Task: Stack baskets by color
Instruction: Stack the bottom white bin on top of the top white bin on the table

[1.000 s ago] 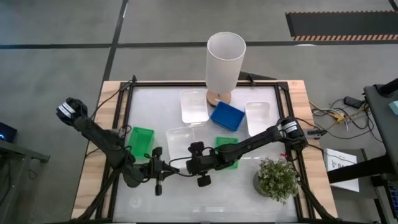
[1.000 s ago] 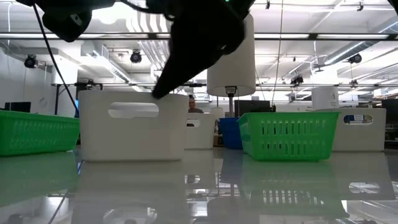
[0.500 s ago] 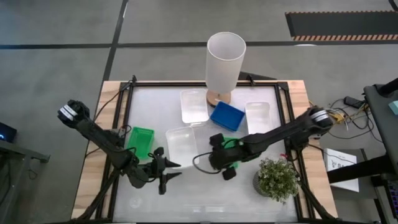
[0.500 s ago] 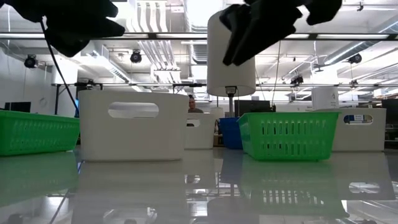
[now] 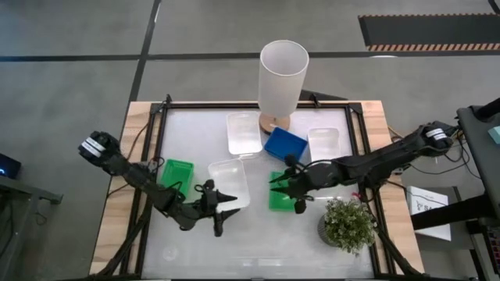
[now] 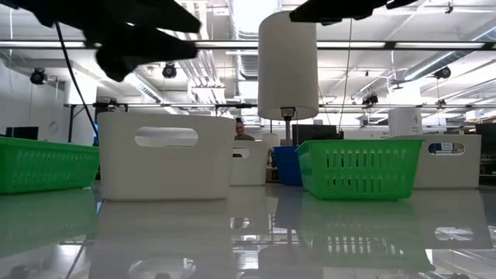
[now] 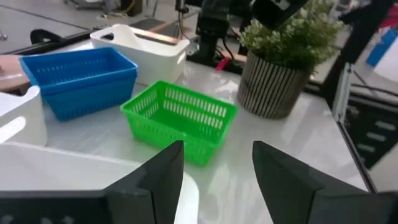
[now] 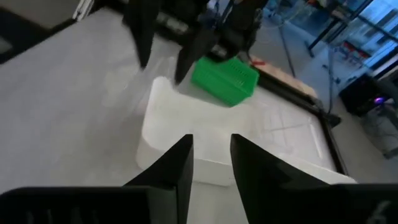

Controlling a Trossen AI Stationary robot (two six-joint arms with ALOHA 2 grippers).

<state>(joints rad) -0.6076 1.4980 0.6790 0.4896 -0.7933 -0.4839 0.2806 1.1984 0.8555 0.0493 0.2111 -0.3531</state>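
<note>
Baskets sit unstacked on the desk [image 5: 195, 140], each apart from its colour mate. One green basket [image 5: 178, 176] is at the left side. The other green basket [image 5: 280, 197] is right of centre, with a white basket [image 5: 229, 183] between them. Behind are a blue basket [image 5: 284, 145] and two more white baskets, one at the back [image 5: 243, 133] and one to the right [image 5: 325, 147].

The right claw [image 5: 281, 186] hovers over the right-hand green basket, its fingers partly spread and pinching nothing. The left claw [image 5: 228, 212] hangs just beside the near corner of the central white basket, spread wide and empty.

The step in hand looks like a left-claw grasp on the central white basket, to carry it to a mate. To do it well, the left claw should come down with one finger inside a long wall and one outside. It should bite near the middle of that wall, so the light tray does not tip. The side may flex, so a deep grip is safer than a rim pinch. The lift should clear the other baskets' rims before it crosses over. The potted plant [image 5: 348, 225] stands near the right arm and wants a wide berth. The right claw is best kept out of that path.
</note>
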